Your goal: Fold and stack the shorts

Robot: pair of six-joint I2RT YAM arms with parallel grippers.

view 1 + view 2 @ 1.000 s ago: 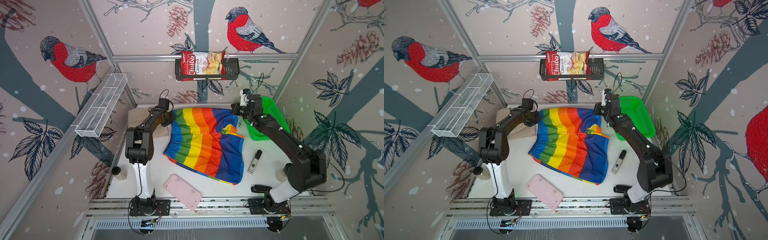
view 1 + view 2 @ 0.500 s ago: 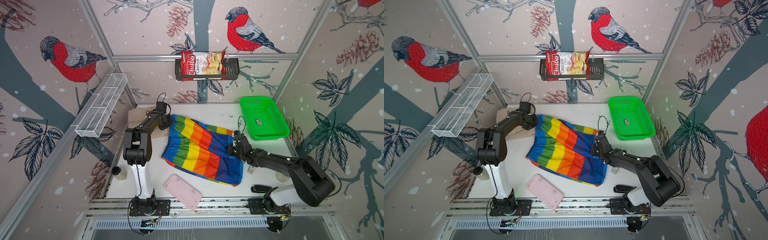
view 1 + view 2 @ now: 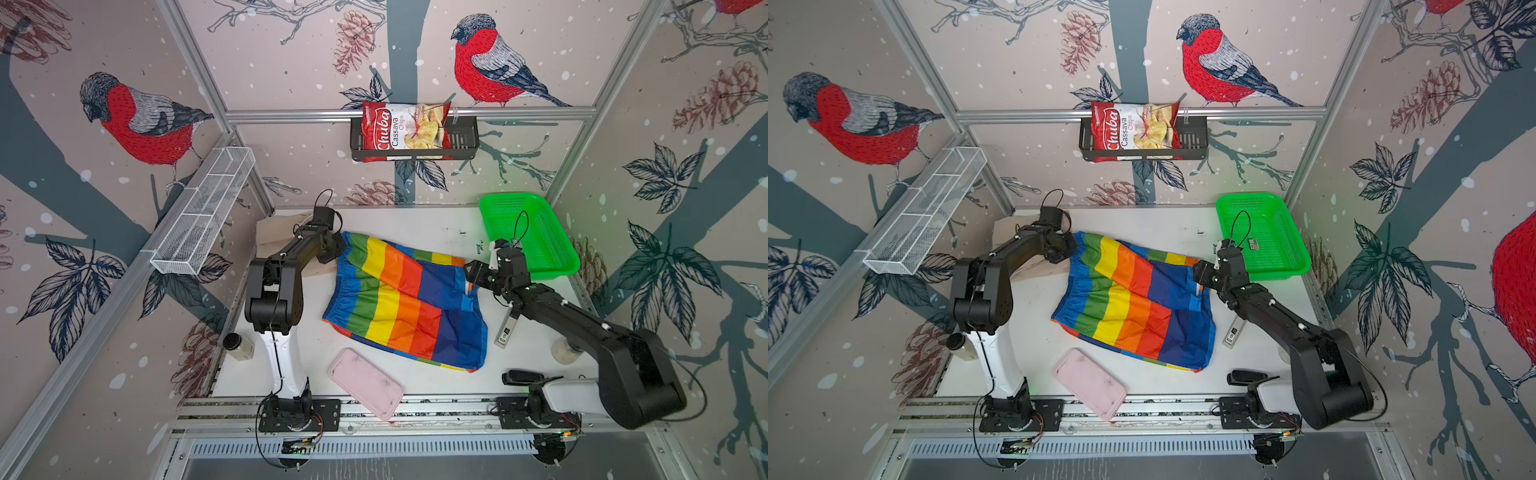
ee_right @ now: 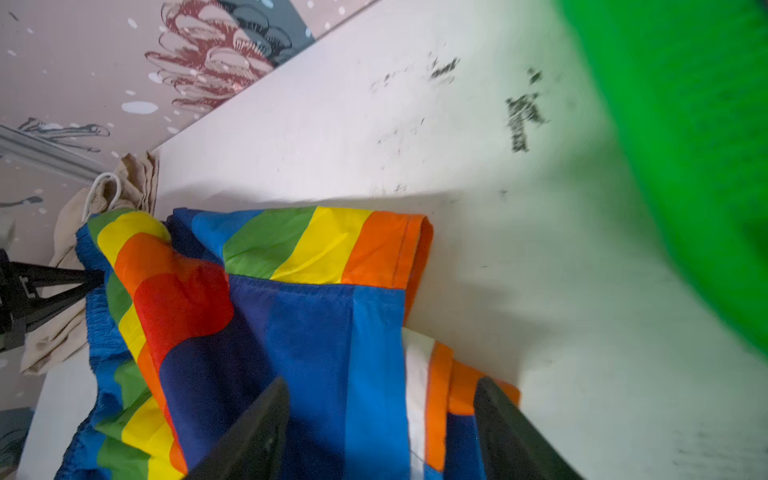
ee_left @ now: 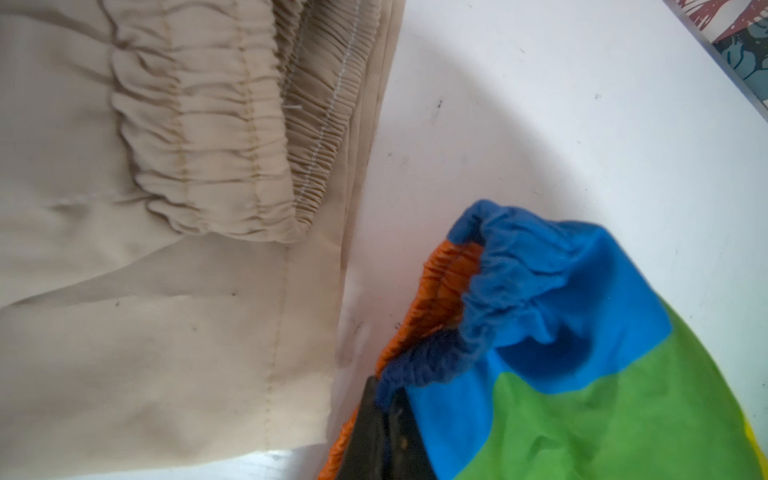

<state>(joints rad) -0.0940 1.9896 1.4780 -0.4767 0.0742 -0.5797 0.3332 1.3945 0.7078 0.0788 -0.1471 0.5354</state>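
The striped shorts [image 3: 403, 303] [image 3: 1133, 307] lie mid-table in both top views, their far right part folded toward the front. My left gripper [image 3: 338, 245] [image 5: 386, 399] is shut on the blue waistband corner of the striped shorts [image 5: 582, 374] at their far left. My right gripper [image 3: 471, 272] [image 4: 380, 386] hovers open over the right edge of the striped shorts [image 4: 291, 311], with nothing pinched between its fingers. The beige shorts [image 3: 274, 232] [image 5: 166, 208] lie folded flat in the far left corner, partly under my left arm.
A green mesh basket [image 3: 528, 232] stands at the far right. A pink tray [image 3: 365, 382] overhangs the front edge. A slim black-and-silver device [image 3: 507, 328], a black object [image 3: 521, 377] and a jar [image 3: 563, 351] lie by my right arm. Another jar [image 3: 237, 345] stands at the left.
My right gripper carried the far right corner of the striped shorts toward the front, folded it over, then opened and let go. The left gripper kept its hold.
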